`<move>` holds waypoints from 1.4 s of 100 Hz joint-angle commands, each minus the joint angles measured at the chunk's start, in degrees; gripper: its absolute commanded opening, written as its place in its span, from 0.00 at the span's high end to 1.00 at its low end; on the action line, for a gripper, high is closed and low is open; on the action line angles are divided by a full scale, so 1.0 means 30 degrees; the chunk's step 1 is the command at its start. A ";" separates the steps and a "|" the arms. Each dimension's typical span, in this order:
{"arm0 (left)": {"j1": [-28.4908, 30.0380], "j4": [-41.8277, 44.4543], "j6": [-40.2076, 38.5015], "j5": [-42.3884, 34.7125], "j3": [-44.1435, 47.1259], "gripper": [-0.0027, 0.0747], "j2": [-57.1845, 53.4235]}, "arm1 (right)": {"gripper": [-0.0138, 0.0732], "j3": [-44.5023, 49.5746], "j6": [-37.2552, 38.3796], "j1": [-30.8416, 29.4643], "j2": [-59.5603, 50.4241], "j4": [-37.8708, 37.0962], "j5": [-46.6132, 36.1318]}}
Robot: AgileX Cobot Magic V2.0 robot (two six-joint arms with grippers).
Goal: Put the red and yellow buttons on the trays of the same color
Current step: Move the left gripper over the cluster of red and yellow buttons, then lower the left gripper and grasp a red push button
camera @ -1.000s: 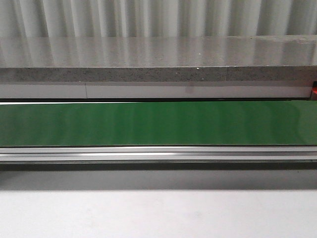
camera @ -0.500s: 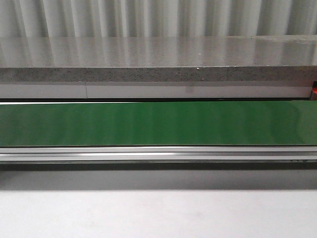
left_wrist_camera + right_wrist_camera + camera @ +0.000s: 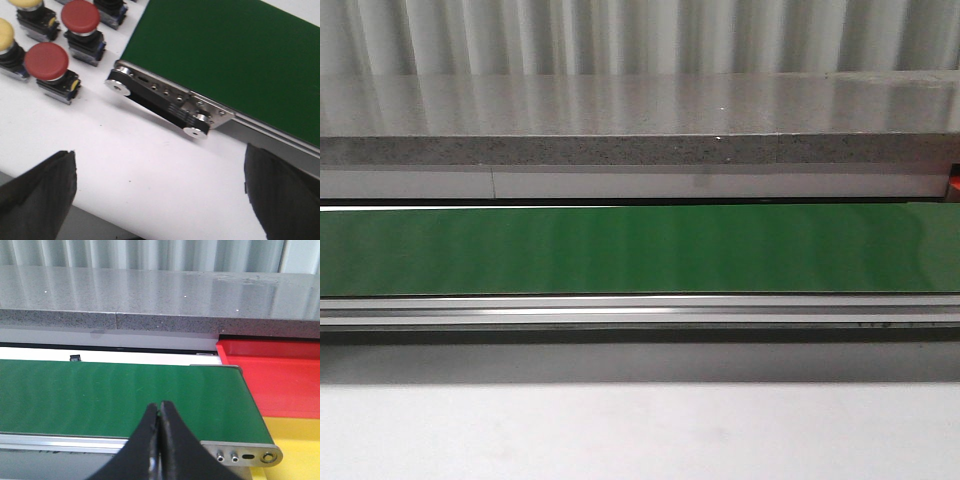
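Observation:
In the left wrist view, two red buttons [image 3: 46,61] [image 3: 80,16] and two yellow buttons [image 3: 5,35] [image 3: 26,3] stand on black bases on the white table, beside the end of the green belt [image 3: 225,55]. My left gripper [image 3: 160,192] hangs open over bare table, a short way from the buttons, holding nothing. In the right wrist view, the red tray [image 3: 280,377] and the yellow tray [image 3: 295,440] lie past the belt's end. My right gripper [image 3: 159,407] is shut and empty over the belt's near edge.
A green conveyor belt [image 3: 640,248] with an aluminium rail [image 3: 640,310] runs across the front view. A grey stone ledge [image 3: 640,120] stands behind it. The belt's end roller bracket [image 3: 160,102] juts out near the buttons.

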 commanded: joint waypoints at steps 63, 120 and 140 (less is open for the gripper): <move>0.7689 0.1001 0.0022 -0.4913 -0.0623 0.14 0.7231 | 0.92 0.0044 -0.0176 -0.0072 -0.0302 -0.0049 -0.1528; 0.7689 0.1636 0.0243 -0.5673 -0.2926 0.14 1.2177 | 0.92 0.0044 -0.0176 -0.0072 -0.0302 -0.0049 -0.1528; 0.7814 0.1599 0.0207 -0.6269 -0.2926 0.14 1.3107 | 0.92 0.0044 -0.0176 -0.0072 -0.0302 -0.0049 -0.1528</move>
